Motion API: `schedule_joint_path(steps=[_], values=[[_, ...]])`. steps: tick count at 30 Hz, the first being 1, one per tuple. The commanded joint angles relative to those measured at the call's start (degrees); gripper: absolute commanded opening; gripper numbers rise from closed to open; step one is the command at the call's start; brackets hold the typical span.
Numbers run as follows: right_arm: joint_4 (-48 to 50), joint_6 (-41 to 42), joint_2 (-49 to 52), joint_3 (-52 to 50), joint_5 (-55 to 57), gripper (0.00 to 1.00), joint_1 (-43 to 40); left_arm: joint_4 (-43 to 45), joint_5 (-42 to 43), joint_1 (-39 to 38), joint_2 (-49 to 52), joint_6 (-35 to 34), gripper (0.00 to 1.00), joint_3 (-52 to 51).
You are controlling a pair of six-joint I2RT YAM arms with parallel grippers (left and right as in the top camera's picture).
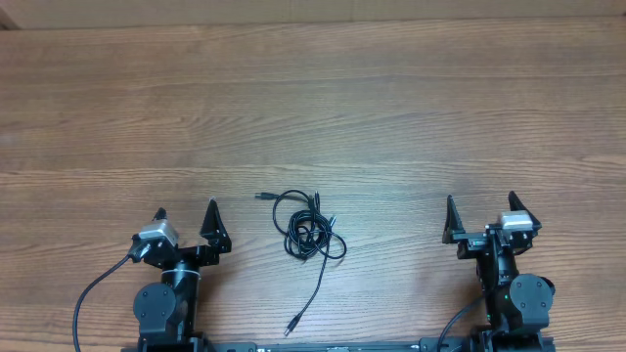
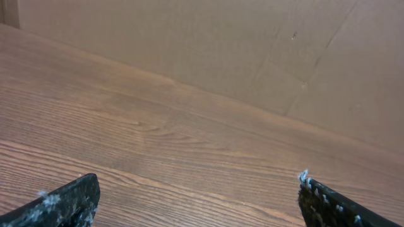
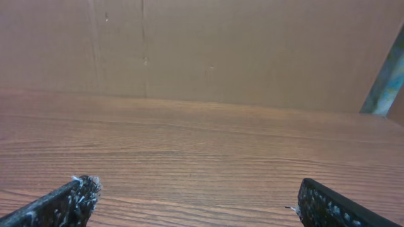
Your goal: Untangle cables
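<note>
Closest to the arm bases, one loose plug end (image 1: 290, 330) of the cables (image 1: 308, 233) is seen lying on the counter (image 1: 391, 98), between the two arms. From there a single strand runs up to the tangle itself, a small knot of loops sat between the tools, a bit nearer the left one. A second plug end (image 1: 261, 197) is poked out at the knot's upper left.

The left tool (image 1: 186, 208) and right tool (image 1: 480, 198) are both spread wide with nothing held, well apart from the cables.

All of that is only shown from overhead. In the wrist views just the dark fingertips are caught at the bottom corners, left tool's (image 2: 69, 198) and right tool's (image 3: 63, 205), with wood grain in between.

Further back, a plain brown wall (image 2: 252, 50) is picked up by both wrist cameras. A greenish strip (image 3: 384, 75) at the right edge is picked up by the right one only.
</note>
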Motion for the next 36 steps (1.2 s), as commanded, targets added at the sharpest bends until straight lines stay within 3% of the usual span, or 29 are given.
schedule_joint_path(steps=[1,26,36], values=[[0.28,-0.04,0.11,-0.59,-0.31,1.0,-0.24,-0.13,-0.61,-0.39,-0.44,1.27,1.0,-0.2],[0.31,-0.04,0.11,-0.59,-0.31,1.0,-0.24,-1.07,-0.59,-0.37,-0.44,4.96,1.0,0.28],[0.28,-0.04,0.11,-0.59,-0.31,1.0,-0.24,-9.62,-0.68,-0.37,-0.44,4.98,1.0,7.87]])
